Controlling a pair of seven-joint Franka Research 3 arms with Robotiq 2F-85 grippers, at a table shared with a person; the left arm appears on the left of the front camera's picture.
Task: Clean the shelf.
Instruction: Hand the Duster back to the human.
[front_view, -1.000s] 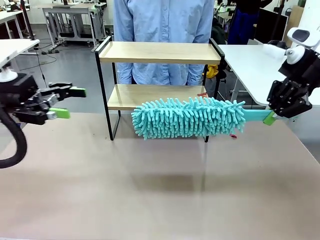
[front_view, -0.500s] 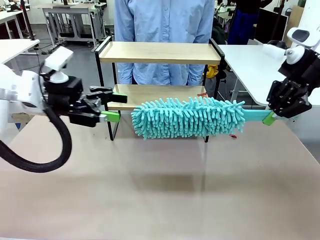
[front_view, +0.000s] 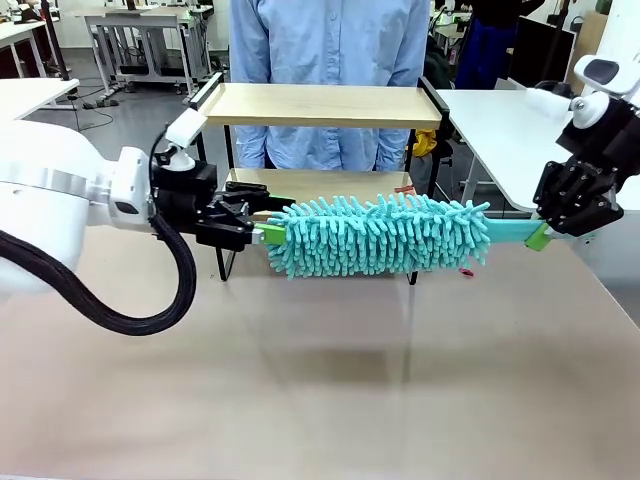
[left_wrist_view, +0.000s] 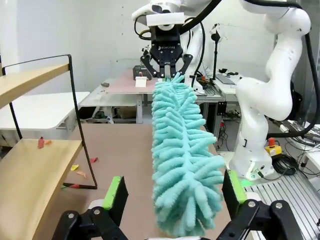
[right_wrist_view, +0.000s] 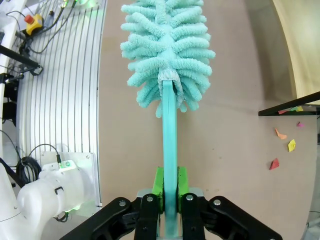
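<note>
The shelf stands at the table's far middle, with two wooden boards in a black frame. In front of its lower board hangs a fluffy teal duster, level above the table. My right gripper is shut on the duster's teal handle. My left gripper is open at the duster's free left tip. In the left wrist view the duster head lies between the green pads, touching neither. Small coloured paper scraps lie on the shelf's lower board.
A person in a light blue shirt stands right behind the shelf. More paper scraps lie on the table near the shelf's foot. A white table stands at the back right. The brown table's near half offers free room.
My left arm has swung right from the table's left side to the duster's free tip, jaws open throughout. The right arm and duster have stayed still.
</note>
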